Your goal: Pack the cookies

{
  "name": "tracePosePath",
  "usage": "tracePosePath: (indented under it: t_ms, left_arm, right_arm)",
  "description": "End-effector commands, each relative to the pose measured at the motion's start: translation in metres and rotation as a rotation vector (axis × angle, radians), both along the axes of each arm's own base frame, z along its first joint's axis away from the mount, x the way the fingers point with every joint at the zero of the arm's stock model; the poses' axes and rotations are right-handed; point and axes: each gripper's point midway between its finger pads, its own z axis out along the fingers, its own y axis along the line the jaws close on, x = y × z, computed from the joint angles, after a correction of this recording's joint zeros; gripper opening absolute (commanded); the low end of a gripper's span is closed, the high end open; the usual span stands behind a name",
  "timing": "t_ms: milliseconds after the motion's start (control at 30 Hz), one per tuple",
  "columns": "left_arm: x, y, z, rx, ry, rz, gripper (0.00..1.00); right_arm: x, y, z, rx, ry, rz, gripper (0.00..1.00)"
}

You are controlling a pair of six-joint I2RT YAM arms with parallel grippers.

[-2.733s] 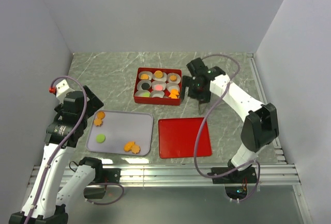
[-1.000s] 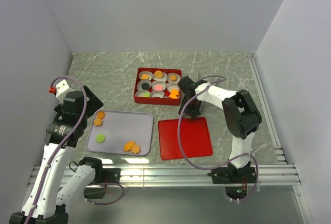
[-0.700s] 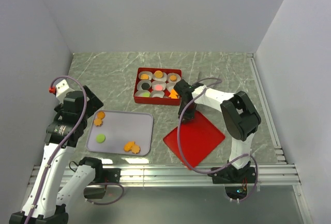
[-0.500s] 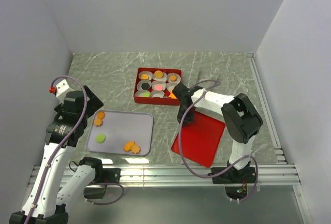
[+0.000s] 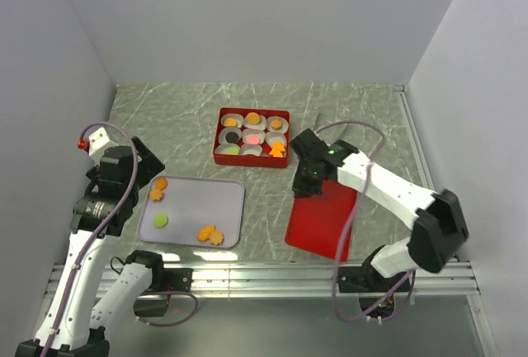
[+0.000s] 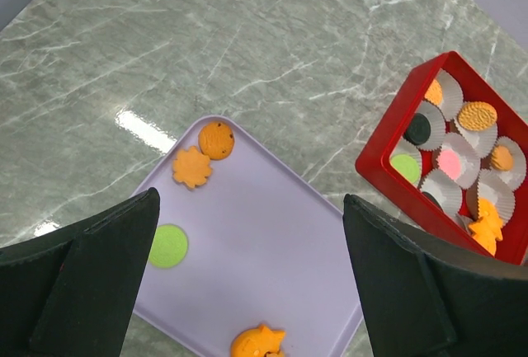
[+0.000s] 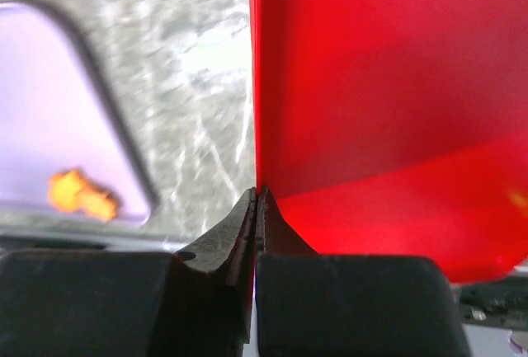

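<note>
red lid: blurred, cut off right | orange cookie: cut off below

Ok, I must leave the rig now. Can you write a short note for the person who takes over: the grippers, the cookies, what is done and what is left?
Left gripper: open, empty, above the tray.
Right gripper: shut on the edge of the lid. The lid is off the box, skewed, on the side nearer the arms.
Cookies: five on the tray (four orange, one green); the others are in the box.
Done: box mostly filled.
Left: put the lid on the box. I cannot tell if a cup is free.
</note>
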Motion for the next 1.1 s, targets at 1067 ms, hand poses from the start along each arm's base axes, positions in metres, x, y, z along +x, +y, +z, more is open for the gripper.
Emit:
tracePosePath:
  t_ms: [1067]
  left_arm:
    - [0.035,-0.224,0.150,-1.577,0.047,-0.634,0.99]
  right_arm:
    - [0.063,0.036,0.462,1.255,-1.118,0.189,0.00]
